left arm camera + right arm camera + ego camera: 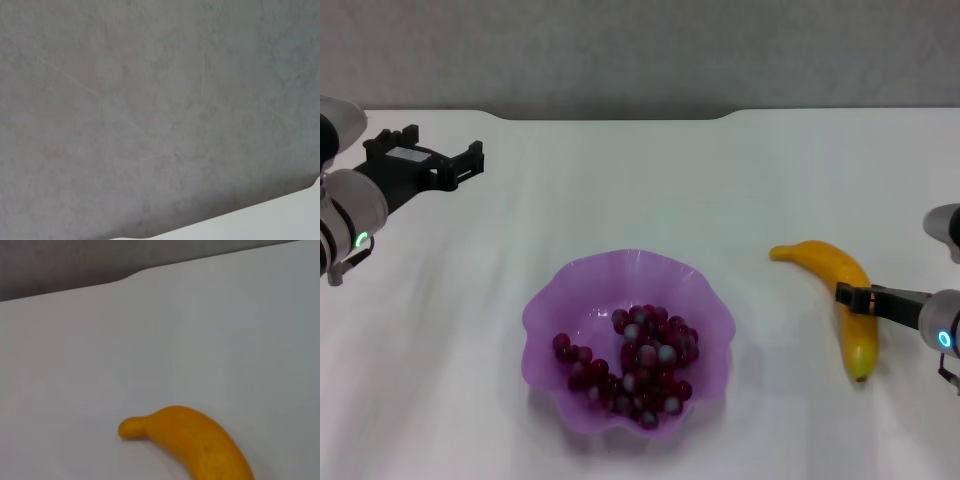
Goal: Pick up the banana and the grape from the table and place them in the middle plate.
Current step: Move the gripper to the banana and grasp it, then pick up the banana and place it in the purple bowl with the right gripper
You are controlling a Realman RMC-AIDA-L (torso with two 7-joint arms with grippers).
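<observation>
The middle plate [545,310], translucent purple with a wavy rim, sits at the centre front of the white table [620,190]. The grape [635,365], a bunch of dark red-purple berries, lies inside the plate. The banana [835,265] lies on the table right of the plate, stem end toward the plate; it also shows in the right wrist view [200,445]. My right gripper [847,295] reaches in from the right and crosses over the banana's middle, low above it. My left gripper [445,160] is open and empty, raised at the far left, well away from the plate.
The table's white notched back edge [620,115] runs along the far side, with a grey wall [150,100] behind it. Bare tabletop lies between the plate and the banana and all around the plate.
</observation>
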